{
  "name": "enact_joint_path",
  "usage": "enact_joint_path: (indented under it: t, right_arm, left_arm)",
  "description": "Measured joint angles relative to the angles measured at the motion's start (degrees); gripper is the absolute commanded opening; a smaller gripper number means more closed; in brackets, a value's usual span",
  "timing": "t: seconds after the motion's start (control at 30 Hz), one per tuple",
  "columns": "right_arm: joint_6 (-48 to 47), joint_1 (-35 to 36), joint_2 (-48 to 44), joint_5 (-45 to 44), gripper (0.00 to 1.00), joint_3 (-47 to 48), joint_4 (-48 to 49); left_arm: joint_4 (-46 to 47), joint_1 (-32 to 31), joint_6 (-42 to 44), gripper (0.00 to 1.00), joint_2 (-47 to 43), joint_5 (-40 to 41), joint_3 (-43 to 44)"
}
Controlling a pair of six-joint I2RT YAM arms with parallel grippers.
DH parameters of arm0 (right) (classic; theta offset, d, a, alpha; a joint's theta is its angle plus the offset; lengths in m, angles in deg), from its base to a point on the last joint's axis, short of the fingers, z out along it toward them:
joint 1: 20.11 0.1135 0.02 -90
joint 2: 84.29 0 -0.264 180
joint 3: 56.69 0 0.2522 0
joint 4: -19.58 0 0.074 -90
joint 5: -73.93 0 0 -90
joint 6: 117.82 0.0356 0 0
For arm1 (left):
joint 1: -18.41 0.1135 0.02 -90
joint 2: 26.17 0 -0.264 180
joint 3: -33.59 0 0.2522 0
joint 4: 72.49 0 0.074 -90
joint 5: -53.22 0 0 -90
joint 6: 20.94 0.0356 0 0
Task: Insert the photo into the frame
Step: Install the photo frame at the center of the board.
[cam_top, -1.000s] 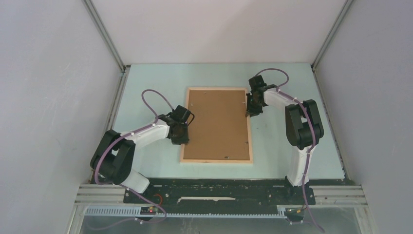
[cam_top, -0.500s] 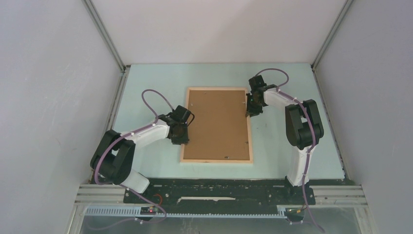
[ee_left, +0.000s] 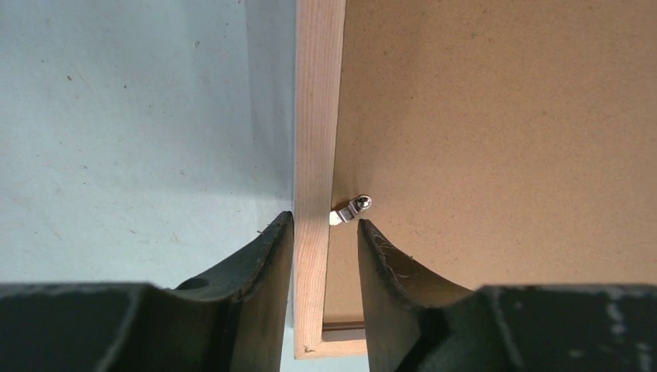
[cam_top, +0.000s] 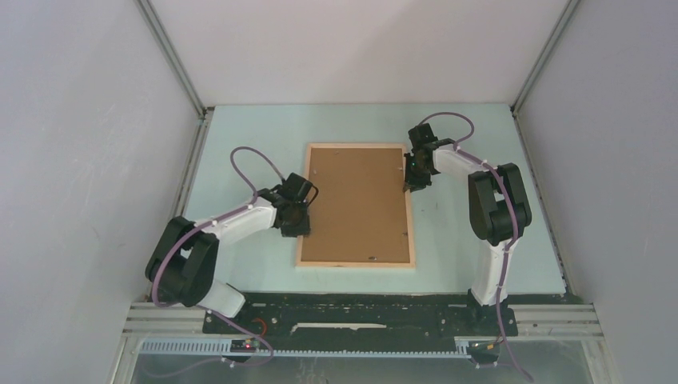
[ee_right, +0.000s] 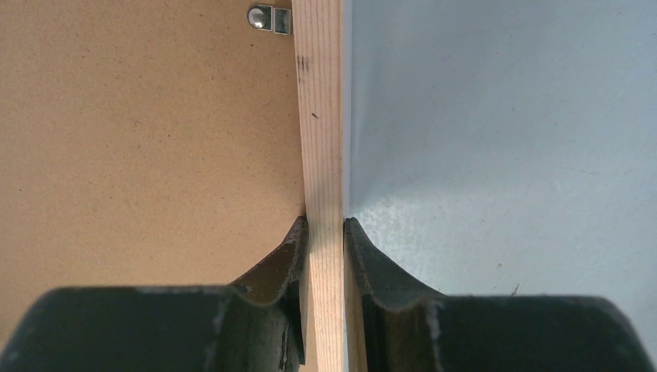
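Presently the frame [cam_top: 356, 263] lies flat about the middle of the tabletop [cam_top: 240, 132], pale wood face uppermost. Its long sides run from the near edge toward the far edge. The photo [cam_top: 356, 204] sits inside the frame with its brown board facing up, filling the opening; its printed side cannot be seen.

Left side: the left arm [cam_top: 240, 218] reaches in from the near left corner, and the left jaws straddle the frame's left rail toward its near end. Seen from the left wrist, the outer finger [ee_left: 267, 256] is at the rail's outside edge. The inner finger [ee_left: 380, 260] stands over the board, clear of the rail, with a gap showing. The left jaws are therefore parted and clamp nothing. A small metal tab [ee_left: 350, 209] is fixed to the board just beside the rail, its end close to the tip of the inner finger; contact cannot be confirmed.

Right side: the right arm [cam_top: 496, 204] comes in from the near right, and the right jaws sit on the frame's right rail toward its far end. Seen from the right wrist, both fingers press against the rail, one on the board side and one on the tabletop side, so the right jaws are closed on the frame. A second metal tab [ee_right: 270, 17] shows farther along that rail, apart from the fingers.
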Motion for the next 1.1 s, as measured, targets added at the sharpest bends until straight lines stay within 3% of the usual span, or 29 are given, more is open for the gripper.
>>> enact_joint_path:
  t: [0.4, 0.73, 1.1]
  right_arm:
    - [-0.3, 0.1, 0.0, 0.1, 0.06, 0.0, 0.0]
    - [-0.5, 0.1, 0.0, 0.2, 0.05, 0.0, 0.0]
    - [-0.5, 0.3, 0.0, 0.2, 0.05, 0.0, 0.0]
  left_arm:
    - [0.1, 0.0, -0.6, 0.45, -3.4, -0.1, -0.2]
    - [0.3, 0.0, -0.5, 0.3, -1.9, -0.3, -0.2]
    - [0.5, 0.0, -0.3, 0.34, -1.4, -0.3, -0.2]
